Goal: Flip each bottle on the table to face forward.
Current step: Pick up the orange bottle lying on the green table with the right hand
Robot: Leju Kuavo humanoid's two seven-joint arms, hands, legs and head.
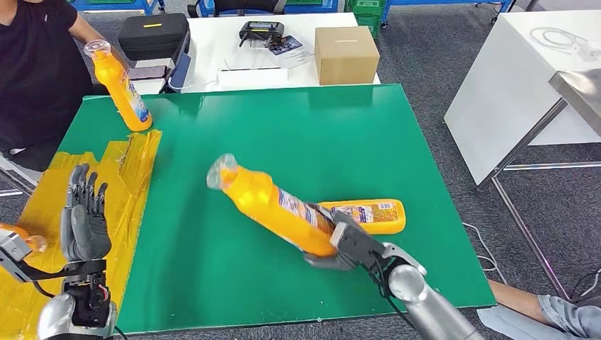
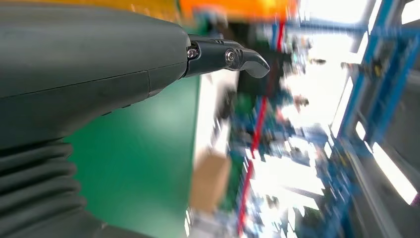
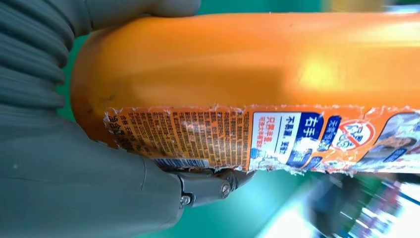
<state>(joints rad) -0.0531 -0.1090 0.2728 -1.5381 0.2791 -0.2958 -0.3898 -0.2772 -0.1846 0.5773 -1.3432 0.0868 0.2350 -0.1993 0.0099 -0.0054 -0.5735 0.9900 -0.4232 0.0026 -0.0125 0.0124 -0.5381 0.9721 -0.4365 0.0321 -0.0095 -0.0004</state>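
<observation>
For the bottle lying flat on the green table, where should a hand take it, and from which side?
Probably the lying bottle is best gripped across its middle, from above: it lies flat, long sides exposed, label up. Its near end sits close behind the right hand, which holds another bottle.

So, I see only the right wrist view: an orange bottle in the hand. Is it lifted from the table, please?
Observer: Yes. In the head view the right hand holds the orange bottle by its base, tilted, cap end raised above the green table.
Operator: Are there other bottles?
Observer: A second bottle lies flat on the table beside the right hand.
Operator: And any more?
Observer: A person at the far left corner holds a third bottle, its base on the table edge.
Operator: The left hand?
Observer: The left hand is raised over the yellow tape, fingers apart, holding nothing.
</observation>
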